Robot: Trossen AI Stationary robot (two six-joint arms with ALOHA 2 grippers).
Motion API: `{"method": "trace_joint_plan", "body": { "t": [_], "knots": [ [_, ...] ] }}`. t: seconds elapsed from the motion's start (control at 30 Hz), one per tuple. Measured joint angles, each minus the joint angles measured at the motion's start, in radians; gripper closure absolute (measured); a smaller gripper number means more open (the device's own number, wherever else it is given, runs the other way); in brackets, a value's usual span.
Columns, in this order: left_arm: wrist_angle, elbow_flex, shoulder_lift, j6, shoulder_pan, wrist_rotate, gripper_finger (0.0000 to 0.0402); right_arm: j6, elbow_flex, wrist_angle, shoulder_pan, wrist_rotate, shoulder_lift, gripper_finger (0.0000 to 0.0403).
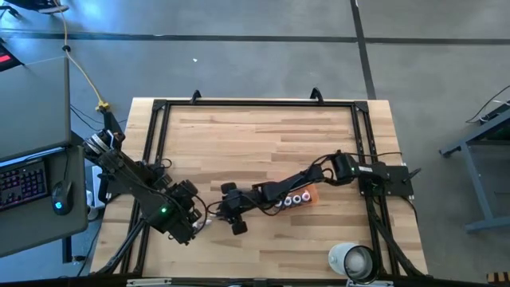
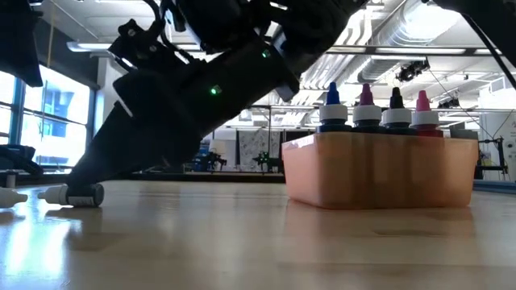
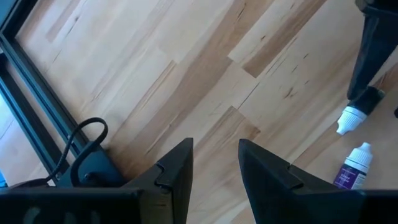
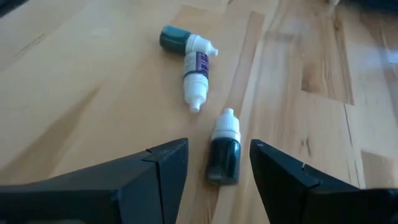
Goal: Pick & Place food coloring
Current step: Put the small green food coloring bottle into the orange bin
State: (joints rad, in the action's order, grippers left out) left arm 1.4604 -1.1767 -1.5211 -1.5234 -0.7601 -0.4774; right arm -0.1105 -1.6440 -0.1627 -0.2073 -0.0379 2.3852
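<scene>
Three small food coloring bottles lie on their sides on the wooden table. In the right wrist view a dark one with a white cap (image 4: 224, 149) lies between the fingers of my open right gripper (image 4: 219, 144), with a gap on each side. Beyond it are a purple-labelled bottle (image 4: 198, 71) and a teal one (image 4: 176, 40). The orange tray (image 2: 379, 173) holds several upright bottles (image 2: 379, 109) with blue, pink and black caps. My right gripper (image 1: 233, 209) reaches left past the tray (image 1: 301, 198). My left gripper (image 3: 216, 165) is open over bare wood near the table's left side (image 1: 198, 214).
A big white round cup (image 1: 353, 261) stands near the table's near right corner. A black frame (image 1: 255, 102) runs around the tabletop. The left wrist view shows the dark bottle's white cap (image 3: 348, 121) and the purple bottle (image 3: 356, 167) close to my left gripper.
</scene>
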Motion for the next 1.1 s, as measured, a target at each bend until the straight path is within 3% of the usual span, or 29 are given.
{"method": "trace_joint_plan", "body": {
  "t": [0.33, 0.47, 0.6, 0.73, 0.9, 1.1],
  "knots": [
    [-0.036, 0.000, 0.000, 0.000, 0.000, 0.000, 0.0276, 0.030, 0.059, -0.054, 0.019, 0.006, 0.005, 0.0241],
    [-0.046, 0.000, 0.000, 0.000, 0.000, -0.001, 0.0276, 0.001, 0.071, -0.074, 0.017, 0.000, 0.004, 0.0278],
    [-0.050, 0.000, 0.000, 0.000, 0.000, -0.002, 0.0276, -0.019, 0.072, -0.093, 0.018, -0.091, 0.004, 0.0326],
    [-0.058, 0.000, 0.000, 0.000, 0.000, -0.003, 0.0276, -0.092, 0.071, -0.104, 0.012, -0.090, 0.004, 0.0342],
    [-0.078, 0.000, 0.000, 0.000, 0.000, -0.005, 0.0276, -0.137, 0.071, -0.103, 0.008, -0.023, 0.004, 0.0309],
    [-0.078, 0.000, 0.000, 0.000, 0.000, -0.005, 0.0276, -0.233, 0.071, -0.119, -0.003, -0.129, 0.004, 0.0249]
  ]
}}
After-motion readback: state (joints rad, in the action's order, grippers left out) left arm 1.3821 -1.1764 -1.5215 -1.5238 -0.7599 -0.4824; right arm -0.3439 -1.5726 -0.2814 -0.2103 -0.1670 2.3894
